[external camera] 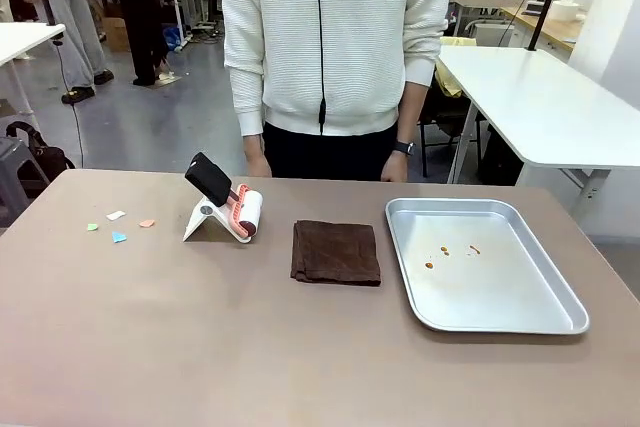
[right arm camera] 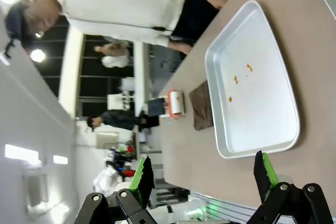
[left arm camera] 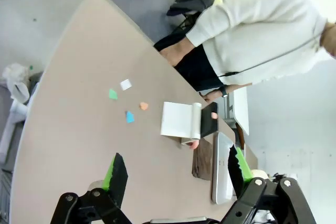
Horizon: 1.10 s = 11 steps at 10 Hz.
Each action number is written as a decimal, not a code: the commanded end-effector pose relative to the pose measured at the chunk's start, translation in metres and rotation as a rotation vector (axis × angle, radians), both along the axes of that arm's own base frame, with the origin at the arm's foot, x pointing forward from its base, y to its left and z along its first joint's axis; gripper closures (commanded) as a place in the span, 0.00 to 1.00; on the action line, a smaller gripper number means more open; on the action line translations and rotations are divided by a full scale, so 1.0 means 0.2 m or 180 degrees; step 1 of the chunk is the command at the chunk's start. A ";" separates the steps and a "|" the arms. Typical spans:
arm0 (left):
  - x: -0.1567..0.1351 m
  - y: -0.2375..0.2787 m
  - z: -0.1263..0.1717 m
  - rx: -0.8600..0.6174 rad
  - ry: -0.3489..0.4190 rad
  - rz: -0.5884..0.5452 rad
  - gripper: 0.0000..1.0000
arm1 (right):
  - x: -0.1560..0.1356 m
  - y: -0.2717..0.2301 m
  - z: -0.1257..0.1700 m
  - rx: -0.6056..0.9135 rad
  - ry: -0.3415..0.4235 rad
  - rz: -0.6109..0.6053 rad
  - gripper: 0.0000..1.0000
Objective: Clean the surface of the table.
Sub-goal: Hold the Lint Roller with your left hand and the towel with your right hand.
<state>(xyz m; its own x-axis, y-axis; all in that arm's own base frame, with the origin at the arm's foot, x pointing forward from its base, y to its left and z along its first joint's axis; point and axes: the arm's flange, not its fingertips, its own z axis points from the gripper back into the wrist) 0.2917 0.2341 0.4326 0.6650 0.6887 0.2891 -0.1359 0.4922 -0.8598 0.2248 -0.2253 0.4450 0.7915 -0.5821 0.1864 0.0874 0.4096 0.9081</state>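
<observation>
Four small paper scraps (external camera: 119, 237), flat and angular in green, white, orange and blue, lie on the left part of the table (external camera: 200, 347). Its matte greyish-brown top spreads smooth and wide beneath both my wrists. Near the scraps a lint roller (external camera: 247, 215) with a black handle leans on a folded white stand (external camera: 203, 219). A dark brown cloth (external camera: 336, 251), soft and folded square, lies between the roller and a shiny rectangular metal tray (external camera: 520, 307) holding a few orange-brown crumbs (external camera: 446, 250). My left gripper (left arm camera: 176, 169) and right gripper (right arm camera: 202, 169) hang above the top, jaws wide apart and holding nothing.
</observation>
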 end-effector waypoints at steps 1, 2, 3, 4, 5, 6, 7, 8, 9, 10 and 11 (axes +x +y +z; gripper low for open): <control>-0.23 -0.26 -0.31 -0.0150 -0.0007 0.0116 0.00 | 0.00 0.07 -0.19 0.0243 -0.0125 -0.0006 0.00; -0.23 -0.26 -0.34 -0.0181 0.0014 0.0157 0.00 | 0.01 0.05 -0.22 0.0274 -0.0023 -0.0033 0.00; -0.20 -0.28 -0.35 -0.0175 0.0067 0.0189 0.00 | 0.03 0.04 -0.23 0.0207 -0.0013 -0.0098 0.00; -0.18 -0.31 -0.34 -0.0146 0.0100 0.0243 0.00 | 0.02 0.05 -0.25 -0.0093 -0.0165 -0.0231 0.00; -0.17 -0.35 -0.32 0.0055 0.0070 0.0282 0.00 | 0.03 -0.06 -0.21 0.0282 0.0023 -0.0096 0.00; 0.02 0.05 -0.26 -0.0215 0.0158 0.0216 0.00 | 0.03 -0.06 -0.21 0.0282 0.0023 -0.0096 0.00; 0.02 0.05 -0.26 -0.0215 0.0158 0.0216 0.00 | 0.03 -0.06 -0.21 0.0282 0.0023 -0.0096 0.00; 0.02 0.05 -0.26 -0.0215 0.0158 0.0216 0.00 | 0.03 -0.06 -0.21 0.0282 0.0023 -0.0096 0.00; 0.02 0.05 -0.26 -0.0215 0.0158 0.0216 0.00 | 0.03 -0.06 -0.21 0.0282 0.0023 -0.0096 0.00; 0.02 0.05 -0.26 -0.0215 0.0158 0.0216 0.00 | 0.03 -0.06 -0.21 0.0282 0.0023 -0.0096 0.00; 0.02 0.05 -0.26 -0.0215 0.0158 0.0216 0.00 | 0.03 -0.06 -0.21 0.0282 0.0023 -0.0096 0.00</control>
<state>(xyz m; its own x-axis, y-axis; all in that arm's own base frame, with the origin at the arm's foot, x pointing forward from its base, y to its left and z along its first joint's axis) 0.2921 0.2431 0.3820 0.6257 0.7547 0.1972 -0.2289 0.4193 -0.8785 0.2281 -0.2346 0.4007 0.7781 -0.6195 0.1036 0.1345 0.3254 0.9360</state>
